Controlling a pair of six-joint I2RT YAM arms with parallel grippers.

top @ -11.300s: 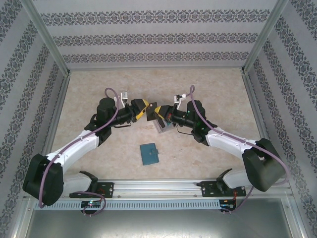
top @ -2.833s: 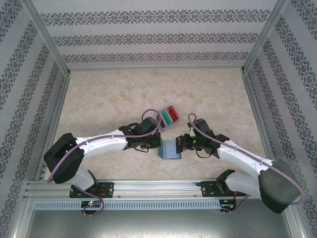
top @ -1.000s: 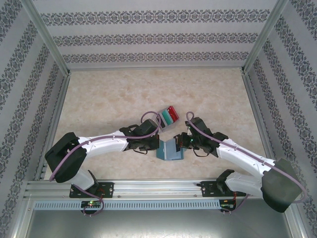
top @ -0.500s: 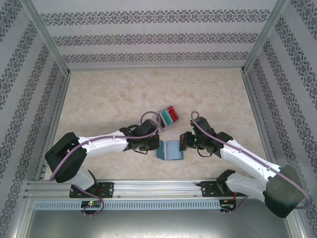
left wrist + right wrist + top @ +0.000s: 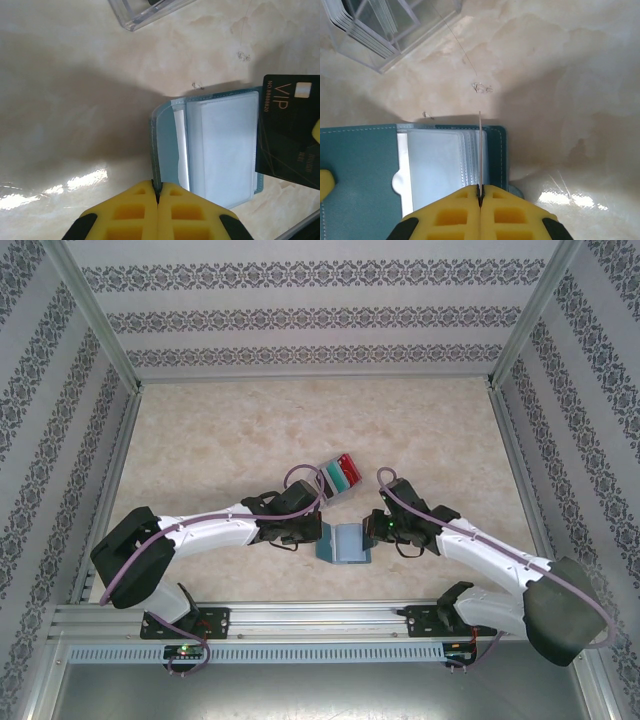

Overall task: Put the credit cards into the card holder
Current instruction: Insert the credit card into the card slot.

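At the card holder [image 5: 343, 543], left jaws clamp its cover, right jaws 1 black card [image 5: 287, 131].

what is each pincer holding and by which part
The left pincer pinches the holder by the edge of its open cover. The right pincer grips a black card by one edge, above the holder's clear sleeves.
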